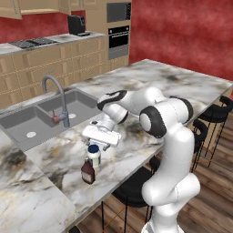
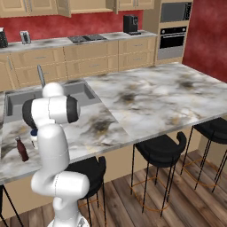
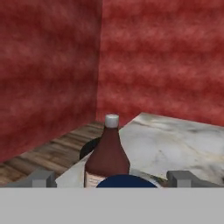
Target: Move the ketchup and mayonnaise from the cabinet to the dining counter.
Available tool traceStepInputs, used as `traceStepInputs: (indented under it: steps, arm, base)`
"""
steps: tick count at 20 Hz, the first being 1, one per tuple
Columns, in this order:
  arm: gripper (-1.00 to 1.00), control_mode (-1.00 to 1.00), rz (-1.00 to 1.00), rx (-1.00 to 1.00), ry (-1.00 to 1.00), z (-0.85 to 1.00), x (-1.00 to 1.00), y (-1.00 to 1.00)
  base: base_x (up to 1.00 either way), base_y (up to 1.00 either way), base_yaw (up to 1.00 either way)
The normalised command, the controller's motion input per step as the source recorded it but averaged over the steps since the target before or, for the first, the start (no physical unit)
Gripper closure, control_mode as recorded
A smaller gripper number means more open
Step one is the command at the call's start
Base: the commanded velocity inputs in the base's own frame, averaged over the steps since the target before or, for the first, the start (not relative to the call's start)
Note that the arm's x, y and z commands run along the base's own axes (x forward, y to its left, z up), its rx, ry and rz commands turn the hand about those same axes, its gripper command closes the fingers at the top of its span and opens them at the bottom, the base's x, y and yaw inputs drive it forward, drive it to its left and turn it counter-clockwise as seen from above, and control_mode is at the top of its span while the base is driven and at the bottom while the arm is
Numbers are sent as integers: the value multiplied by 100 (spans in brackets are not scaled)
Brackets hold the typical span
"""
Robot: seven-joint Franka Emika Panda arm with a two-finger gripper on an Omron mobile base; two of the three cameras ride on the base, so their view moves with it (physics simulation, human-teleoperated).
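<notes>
The white arm folded forward and down over the dining counter (image 1: 182, 86), elbow raised, hand tilted low toward the near edge; the gripper (image 1: 96, 144) stood spread wide just above the mayonnaise (image 1: 93, 154), its fingertips (image 3: 42, 178) either side of the blue lid and pinching nothing; one mayonnaise jar and one ketchup (image 1: 88, 171) bottle stood upright on the marble, just beside each other, the ketchup nearer the counter's front edge; the sink (image 1: 32, 119) with its curved faucet (image 1: 58, 98) lay behind them, well apart; broad bare marble stretched away to the right; three black stools (image 2: 159, 148) stood below the edge in the right base view.
</notes>
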Motion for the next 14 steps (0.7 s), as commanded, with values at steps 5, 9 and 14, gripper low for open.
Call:
traceStepInputs:
  steps: [5, 9, 14]
  arm:
    - [-100, -100, -2, 1, 0, 22, -23, -6]
    - [-100, -100, -10, 0, 0, 23, -27, -5]
    - [-100, -100, -15, 0, 0, 25, -31, -11]
  base:
    - [0, 0, 0]
    - [0, 0, 0]
    - [0, 0, 0]
